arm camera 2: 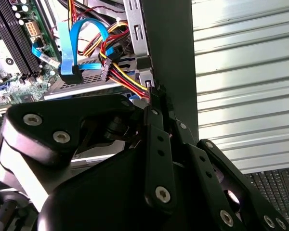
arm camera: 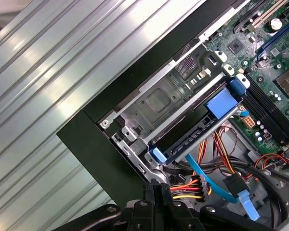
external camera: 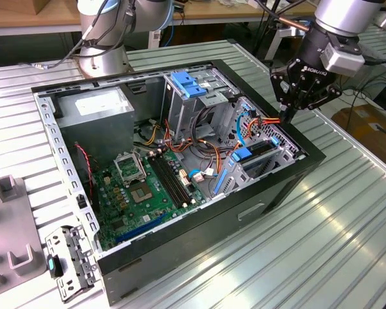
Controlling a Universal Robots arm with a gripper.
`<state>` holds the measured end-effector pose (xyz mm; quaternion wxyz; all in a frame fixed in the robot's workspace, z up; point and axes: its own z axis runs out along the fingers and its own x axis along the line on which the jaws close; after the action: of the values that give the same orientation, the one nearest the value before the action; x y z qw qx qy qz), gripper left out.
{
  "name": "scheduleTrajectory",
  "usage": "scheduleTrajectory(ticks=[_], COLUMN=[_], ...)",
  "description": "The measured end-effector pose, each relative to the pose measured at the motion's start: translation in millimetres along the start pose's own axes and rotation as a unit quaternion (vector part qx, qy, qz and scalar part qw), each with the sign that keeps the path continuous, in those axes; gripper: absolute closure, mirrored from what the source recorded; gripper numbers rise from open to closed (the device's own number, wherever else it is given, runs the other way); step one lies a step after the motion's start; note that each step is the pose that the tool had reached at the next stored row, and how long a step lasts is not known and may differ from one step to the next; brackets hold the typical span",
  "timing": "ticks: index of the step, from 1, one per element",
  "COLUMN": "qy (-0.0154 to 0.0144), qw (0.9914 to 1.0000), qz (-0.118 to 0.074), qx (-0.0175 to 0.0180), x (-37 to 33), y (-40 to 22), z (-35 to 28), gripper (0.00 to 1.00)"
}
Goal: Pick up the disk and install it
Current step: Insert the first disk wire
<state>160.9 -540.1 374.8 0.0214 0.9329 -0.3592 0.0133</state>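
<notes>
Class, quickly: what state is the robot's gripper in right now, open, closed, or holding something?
Gripper: holding a bundle of coloured wires, tips at the computer case edge, beside the disk sitting in its bay.

Legible text: ROBOTIQ, on the gripper

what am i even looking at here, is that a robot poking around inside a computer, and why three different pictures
Yes. A robot arm with a black gripper at its end works over an opened computer case lying on a ribbed metal table. The exterior view comes from a camera off the arm. The two wrist views come from cameras riding on the arm, looking past the gripper. Its fingers are closed on a bundle of coloured wires. The disk, dark with blue rails, sits in the metal drive cage at the case's corner.
</notes>
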Motion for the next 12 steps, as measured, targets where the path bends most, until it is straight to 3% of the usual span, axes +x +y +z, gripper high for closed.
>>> scheduleTrajectory(ticks=[6, 12], qy=[-0.0008, -0.0019], qw=[0.99963, 0.99804], qz=[0.027, 0.063], qx=[-0.0011, -0.0025], x=[-0.3, -0.3], y=[0.2, 0.2], z=[-0.1, 0.0], gripper=[0.83, 0.83])
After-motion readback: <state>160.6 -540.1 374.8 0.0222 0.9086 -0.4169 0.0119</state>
